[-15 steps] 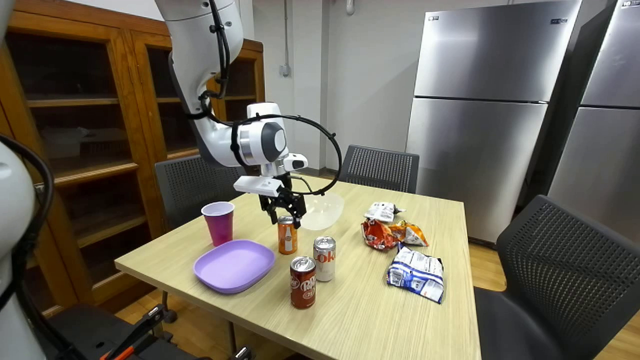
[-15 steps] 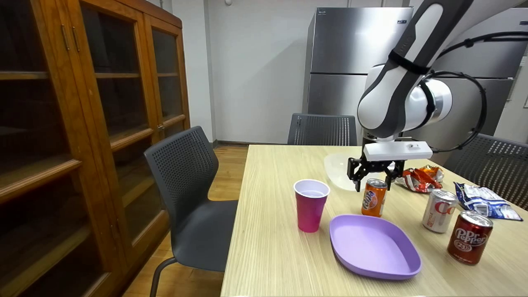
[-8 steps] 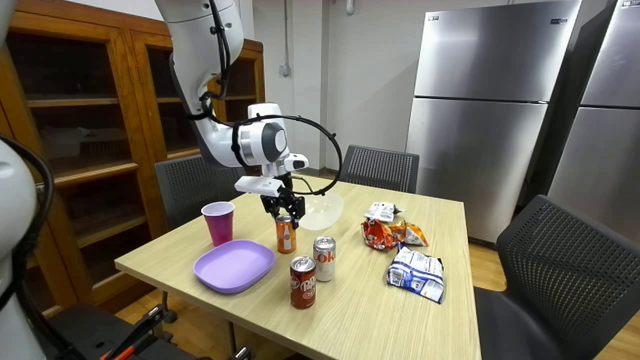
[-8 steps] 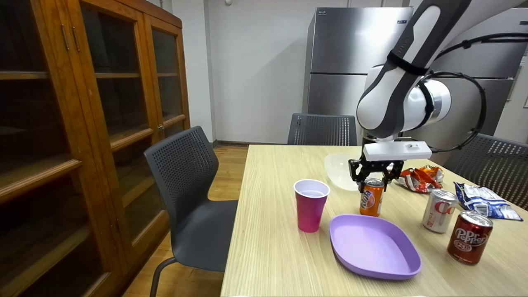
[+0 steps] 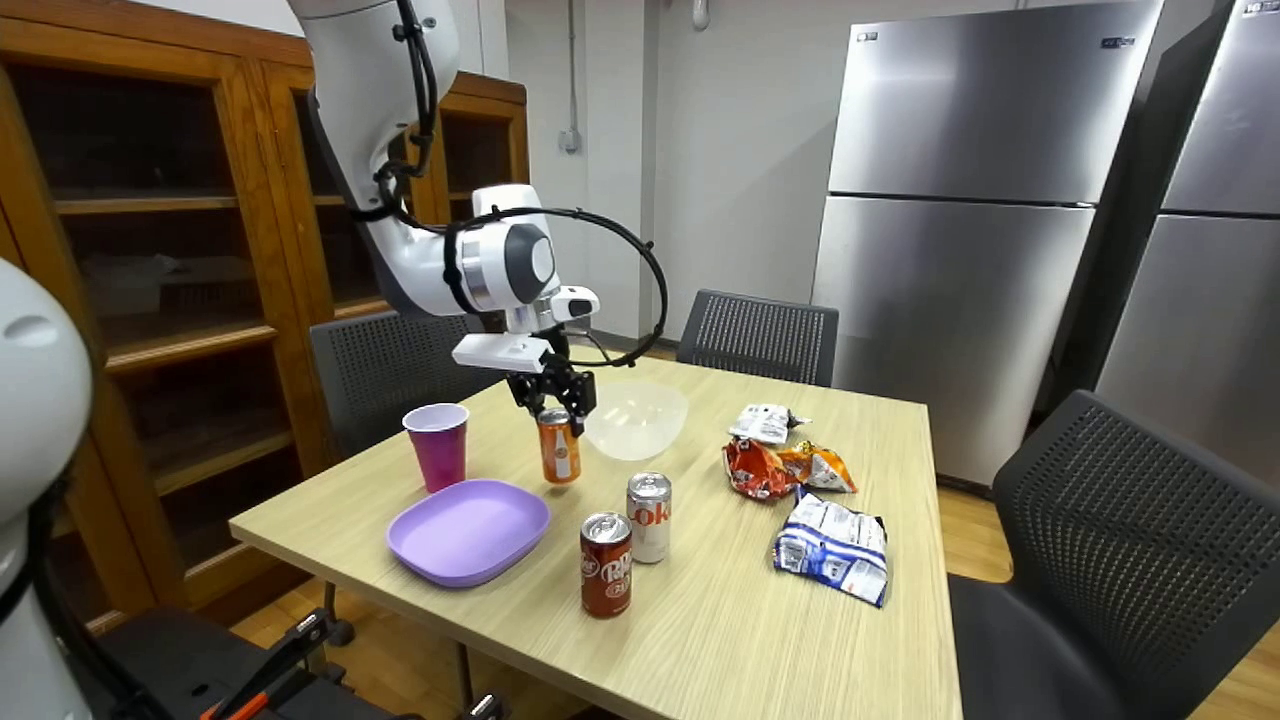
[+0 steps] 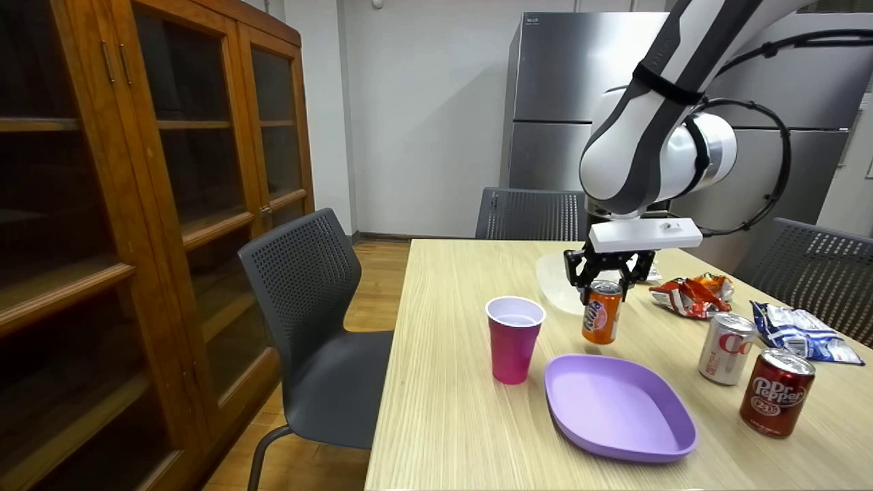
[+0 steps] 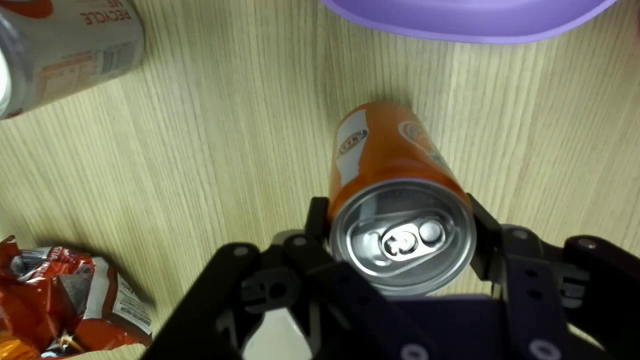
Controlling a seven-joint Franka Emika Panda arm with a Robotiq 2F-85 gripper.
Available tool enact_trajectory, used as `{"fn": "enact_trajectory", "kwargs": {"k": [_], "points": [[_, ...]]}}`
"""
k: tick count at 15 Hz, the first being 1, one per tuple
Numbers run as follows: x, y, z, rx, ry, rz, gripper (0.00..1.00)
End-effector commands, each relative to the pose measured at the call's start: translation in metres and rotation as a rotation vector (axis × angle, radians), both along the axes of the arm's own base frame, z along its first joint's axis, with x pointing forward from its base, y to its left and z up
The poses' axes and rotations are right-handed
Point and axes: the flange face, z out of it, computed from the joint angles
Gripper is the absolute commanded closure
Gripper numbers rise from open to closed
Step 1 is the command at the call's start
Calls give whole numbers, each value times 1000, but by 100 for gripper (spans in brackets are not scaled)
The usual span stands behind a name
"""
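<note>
Arm (image 5: 385,130): forearm enters at the top of an exterior view and slants down over the worktop (image 5: 780,640). It bends at the wrist joint (image 5: 490,265); the last section below points nearly straight down. Black cable (image 5: 580,213) strapped along the forearm, bowing out in a wide loop beside the wrist. White housing (image 5: 503,352) juts to one side, just above the tool (image 7: 400,225).

Tool state: jaws partly open, closed around the orange can (image 7: 385,145); fingers (image 7: 317,220) on opposite sides of it, touching near the silver lid. Reads as a grip.

Can: close to upright, base apparently just clear of the worktop, gap hard to judge. In an exterior view it sits between the purple cup (image 6: 511,348) and the silver Coke can (image 6: 726,349), beyond the purple plate (image 6: 617,406). Pale bowl (image 5: 640,420) near the tool; Dr Pepper can (image 5: 606,570) well apart from it.
</note>
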Motion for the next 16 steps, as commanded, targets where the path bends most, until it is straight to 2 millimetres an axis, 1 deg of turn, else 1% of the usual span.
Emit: {"fn": "enact_trajectory", "kwargs": {"k": [1,5,8,11,16], "points": [[-23,18,30,-13,-23,10,61],[-47,37,43,-36,-31,2,61],[-66,53,48,-51,-29,-7,61],[-83,68,48,-54,-21,-25,61],[-108,83,42,-47,15,-74,61]]}}
